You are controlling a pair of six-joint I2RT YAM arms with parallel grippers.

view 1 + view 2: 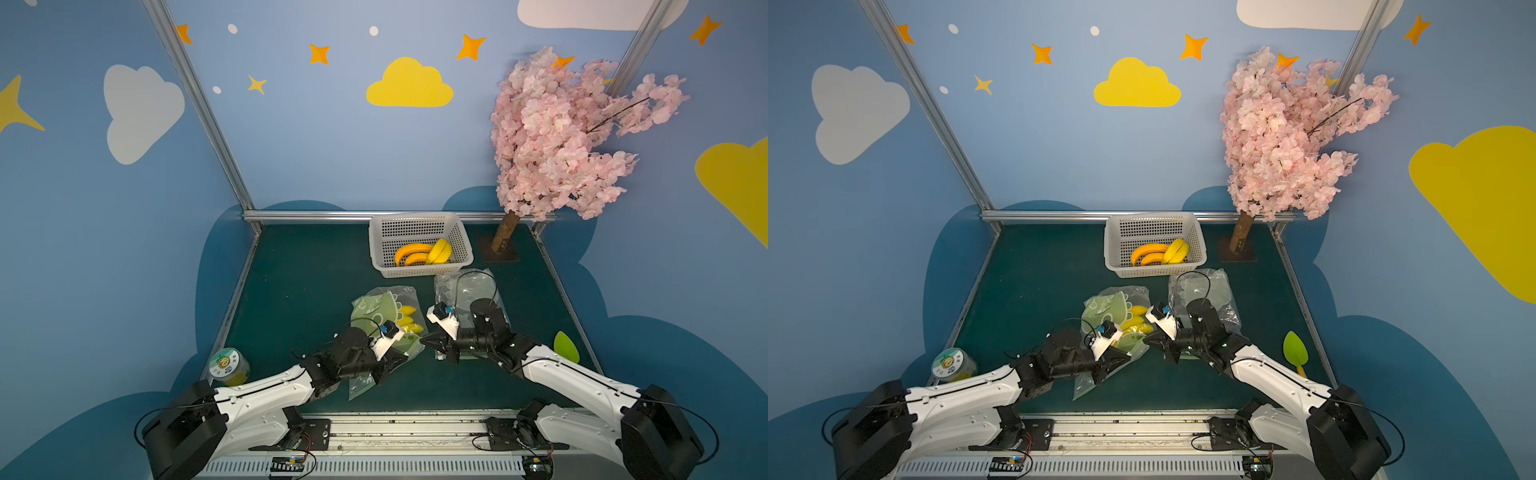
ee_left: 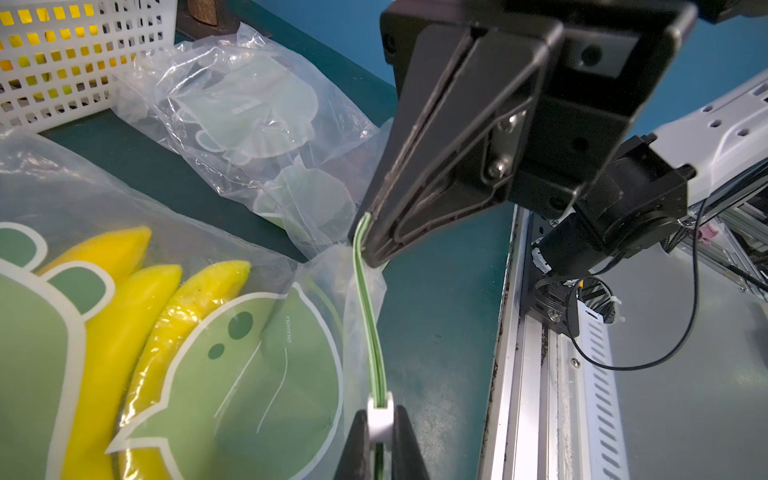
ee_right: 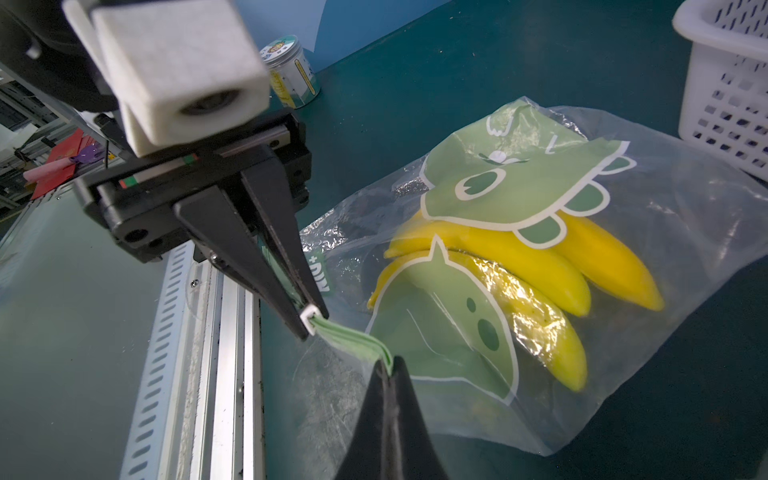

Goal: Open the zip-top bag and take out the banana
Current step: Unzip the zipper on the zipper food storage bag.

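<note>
- Blue walls painted with clouds and stars close in a dark green surface (image 1: pixel 311 291).
- At the back stands a white mesh basket (image 1: pixel 419 222); to its right rises a pink blossom tree (image 1: pixel 557 133) on a brown trunk.
- A round jar (image 1: pixel 230 365) with a printed lid sits at the left edge, beside the left arm. A green leaf-shaped piece (image 1: pixel 1295 347) lies near the right edge, beside the right arm.
- A crumpled second clear bag (image 2: pixel 249 108) lies between the basket and the right arm, which hides part of it in both top views.
- The basket holds loose bananas (image 1: pixel 415 253), orange-yellow and yellow.
- The zip-top bag (image 3: pixel 685 232), clear with green cartoon prints, lies on the surface in front of the basket. Inside it is a bunch of yellow bananas (image 3: pixel 540 266), partly covered by the prints.
- Both arms reach low from the near rail and meet at the bag's near corner, lifting its green zip strip (image 2: pixel 368 324) off the surface.
- The left gripper (image 3: pixel 309 320) is clenched on the white slider (image 2: pixel 380 415) of that strip.
- The right gripper (image 2: pixel 368 245) is clenched on the end of the zip strip, just beside the slider; the strip between them looks pressed together.
</note>
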